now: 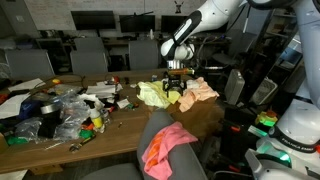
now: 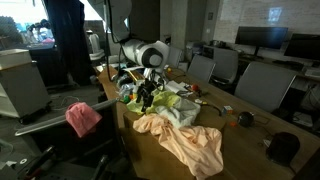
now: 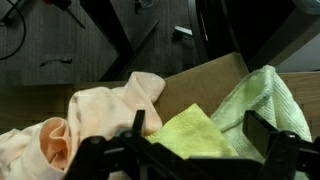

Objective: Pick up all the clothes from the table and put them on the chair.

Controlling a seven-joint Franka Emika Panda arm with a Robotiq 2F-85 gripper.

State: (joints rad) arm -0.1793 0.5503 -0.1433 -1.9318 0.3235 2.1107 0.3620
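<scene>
My gripper [image 1: 178,88] [image 2: 148,96] hangs open just over a heap of clothes at the end of the brown table [image 1: 120,122] [image 2: 240,150]. In the wrist view a yellow cloth [image 3: 185,137] lies between the spread fingers [image 3: 138,124], with nothing gripped. A pale green cloth [image 3: 265,105] lies to its right and a peach garment [image 3: 90,115] to its left. In the exterior views the peach garment [image 1: 203,90] [image 2: 195,148] spreads beside the yellow-green cloth [image 1: 152,94] [image 2: 172,104]. A pink garment [image 1: 166,145] [image 2: 83,118] lies on the grey chair [image 1: 150,128] [image 2: 60,125].
Clear plastic bags and small colourful odds and ends [image 1: 65,110] cover the table's other end. Grey office chairs [image 1: 95,55] [image 2: 262,85] and desks with monitors [image 1: 95,20] stand behind. A round dark object [image 2: 284,147] sits near the table's corner.
</scene>
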